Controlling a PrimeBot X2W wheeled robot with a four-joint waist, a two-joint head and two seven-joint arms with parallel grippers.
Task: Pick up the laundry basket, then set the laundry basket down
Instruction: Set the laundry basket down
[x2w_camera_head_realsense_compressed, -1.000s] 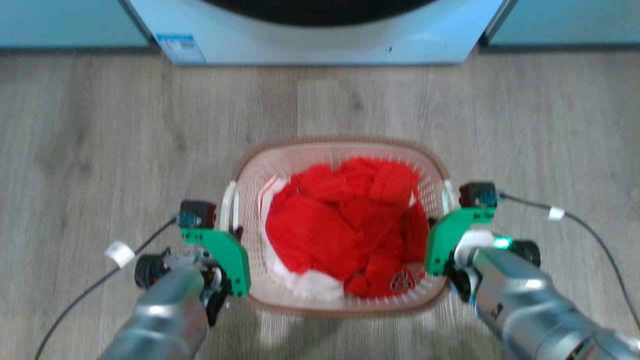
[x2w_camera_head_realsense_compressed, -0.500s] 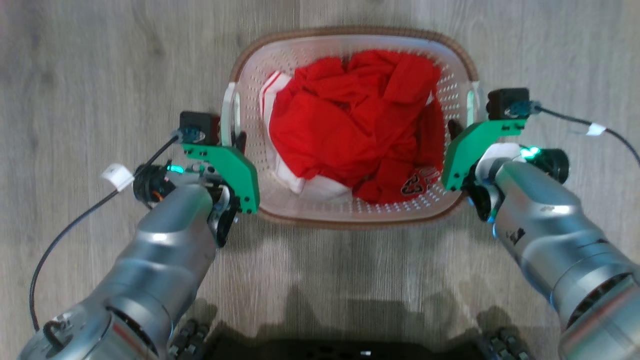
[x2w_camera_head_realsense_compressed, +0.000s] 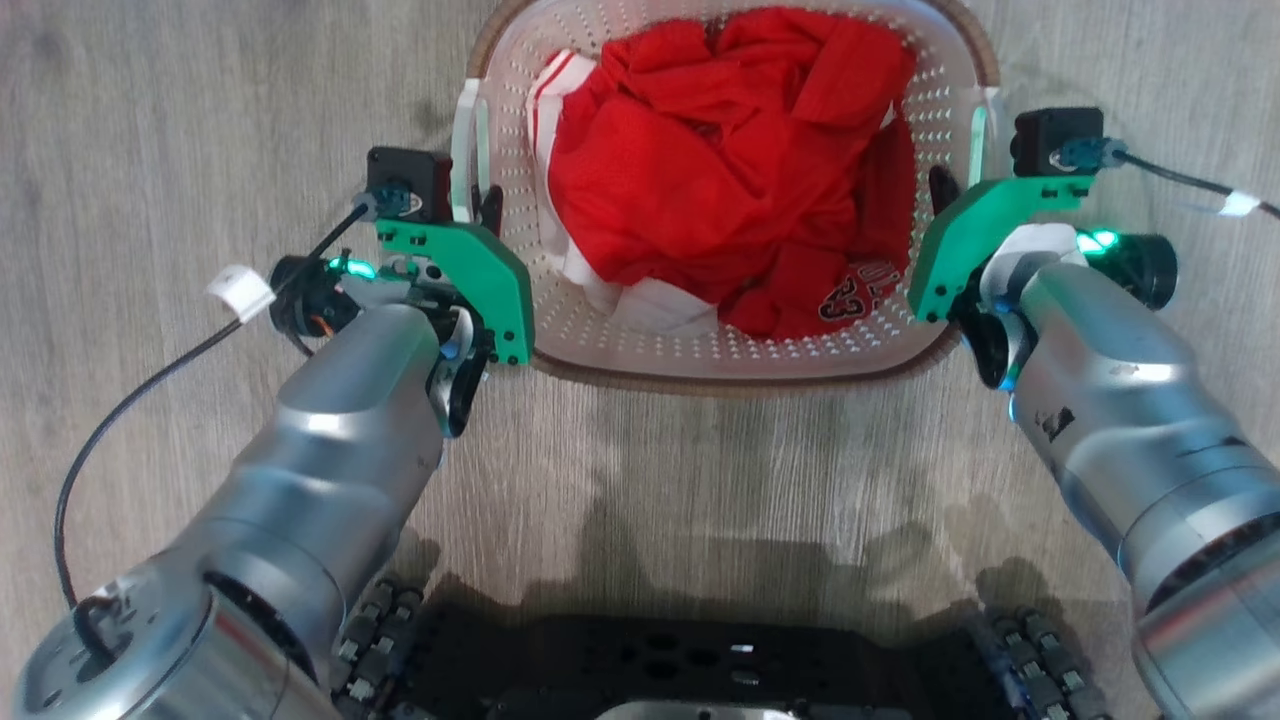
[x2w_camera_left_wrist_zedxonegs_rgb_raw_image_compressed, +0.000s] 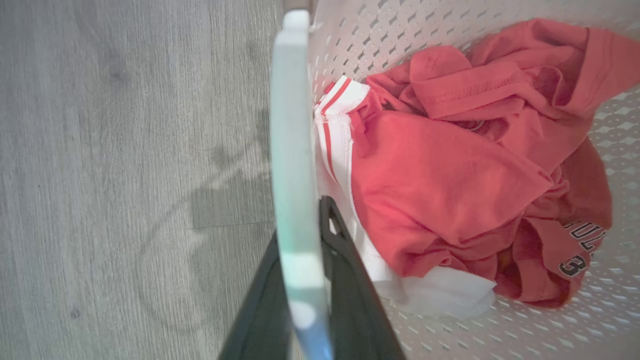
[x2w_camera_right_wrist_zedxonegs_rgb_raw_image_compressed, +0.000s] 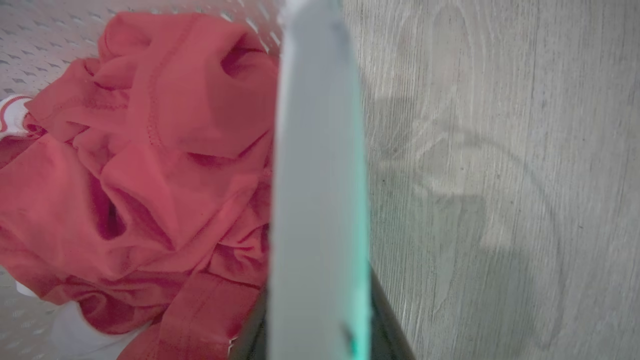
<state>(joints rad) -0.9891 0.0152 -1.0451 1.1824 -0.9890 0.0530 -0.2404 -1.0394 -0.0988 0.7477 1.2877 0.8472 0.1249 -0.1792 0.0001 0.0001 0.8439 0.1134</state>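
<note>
Left claw (x2w_camera_head_realsense_compressed: 487, 208): pinching left handle (x2w_camera_head_realsense_compressed: 463, 140) of basket (x2w_camera_head_realsense_compressed: 730, 362).
Right claw (x2w_camera_head_realsense_compressed: 940, 190): pinching right handle (x2w_camera_head_realsense_compressed: 985, 125).
Clothes (x2w_camera_head_realsense_compressed: 720, 170): red-and-white, crumpled inside basket.
Floor (x2w_camera_head_realsense_compressed: 150, 120): grey wood.

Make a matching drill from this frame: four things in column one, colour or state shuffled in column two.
Column 1
1. laundry basket rim band
2. clothes inside it
3. left gripper
4. floor

Column 2
A. grey wood grain
B. fingers astride a white side handle
C. brown
D. red with white trim

Pairs: 1-C, 2-D, 3-B, 4-A
</note>
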